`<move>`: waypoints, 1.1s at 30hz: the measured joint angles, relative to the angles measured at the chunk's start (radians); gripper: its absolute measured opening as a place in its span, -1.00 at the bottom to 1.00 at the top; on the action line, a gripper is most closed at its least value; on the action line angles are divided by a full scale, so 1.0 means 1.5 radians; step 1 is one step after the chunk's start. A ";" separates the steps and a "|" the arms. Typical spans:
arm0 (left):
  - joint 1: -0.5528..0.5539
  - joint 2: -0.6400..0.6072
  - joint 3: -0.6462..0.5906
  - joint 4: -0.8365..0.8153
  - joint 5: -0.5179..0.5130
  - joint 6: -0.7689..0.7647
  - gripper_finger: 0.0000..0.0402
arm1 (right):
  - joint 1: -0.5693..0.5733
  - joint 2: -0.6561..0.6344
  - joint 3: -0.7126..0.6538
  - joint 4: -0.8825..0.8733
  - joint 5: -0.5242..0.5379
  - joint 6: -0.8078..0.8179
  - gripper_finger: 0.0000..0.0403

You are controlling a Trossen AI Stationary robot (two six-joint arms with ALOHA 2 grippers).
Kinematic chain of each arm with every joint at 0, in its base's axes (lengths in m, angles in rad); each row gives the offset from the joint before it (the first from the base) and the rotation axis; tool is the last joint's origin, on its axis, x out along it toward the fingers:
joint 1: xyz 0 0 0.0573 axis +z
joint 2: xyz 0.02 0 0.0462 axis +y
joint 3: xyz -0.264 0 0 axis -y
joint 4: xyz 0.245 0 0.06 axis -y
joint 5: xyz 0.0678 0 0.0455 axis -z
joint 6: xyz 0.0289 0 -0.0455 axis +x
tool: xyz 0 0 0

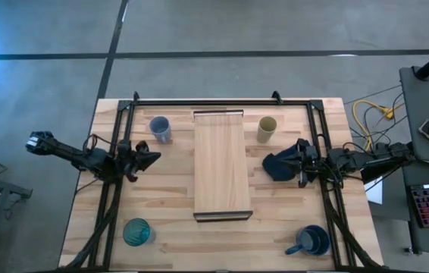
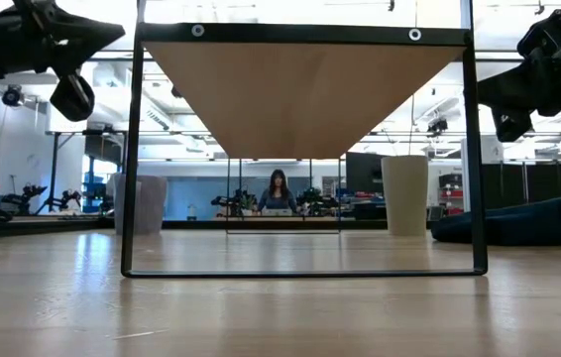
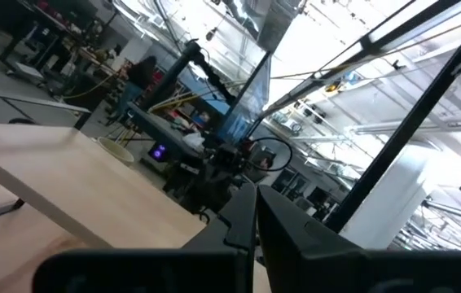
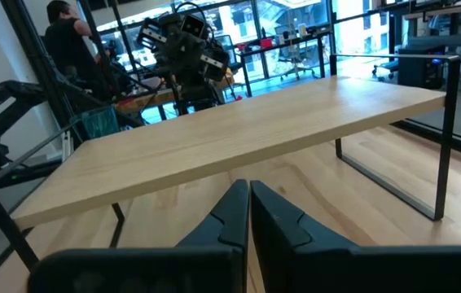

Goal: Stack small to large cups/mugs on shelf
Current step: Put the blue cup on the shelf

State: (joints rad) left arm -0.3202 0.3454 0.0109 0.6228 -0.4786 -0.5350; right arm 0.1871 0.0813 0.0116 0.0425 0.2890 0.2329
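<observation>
Slatted wooden tabletop (image 1: 169, 197) carries the shelf (image 1: 219, 163) at its centre, a long light-wood board raised on thin dark legs, with nothing standing on it. All four vessels sit on the tabletop around it: the pale blue-grey mug (image 1: 160, 128) by the shelf's far left corner, the small tan cup (image 1: 267, 129) by its far right corner, the teal ribbed glass (image 1: 137, 232) near the front left edge, the dark blue handled mug (image 1: 312, 241) near the front right. A dark navy cloth (image 1: 278, 165) lies right of the shelf. The left gripper (image 1: 151, 158) hangs left of the shelf, fingers closed together, empty. The right gripper (image 1: 294, 161) hangs over the cloth, fingers likewise pressed together, holding nothing.
</observation>
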 joint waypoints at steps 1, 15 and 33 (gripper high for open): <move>0.000 -0.001 0.000 -0.001 0.000 0.000 -1.00 | 0.000 0.000 0.000 0.000 0.000 -0.001 -0.96; 0.000 0.021 0.001 0.005 0.006 0.087 -1.00 | 0.000 0.000 0.000 0.000 0.000 0.001 -0.96; 0.001 0.066 0.333 -0.583 0.056 0.010 -1.00 | 0.000 0.000 0.000 0.004 0.001 -0.004 -0.96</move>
State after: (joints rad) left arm -0.3195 0.4446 0.5105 -0.2511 -0.3943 -0.5196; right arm 0.1871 0.0814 0.0114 0.0487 0.2898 0.2276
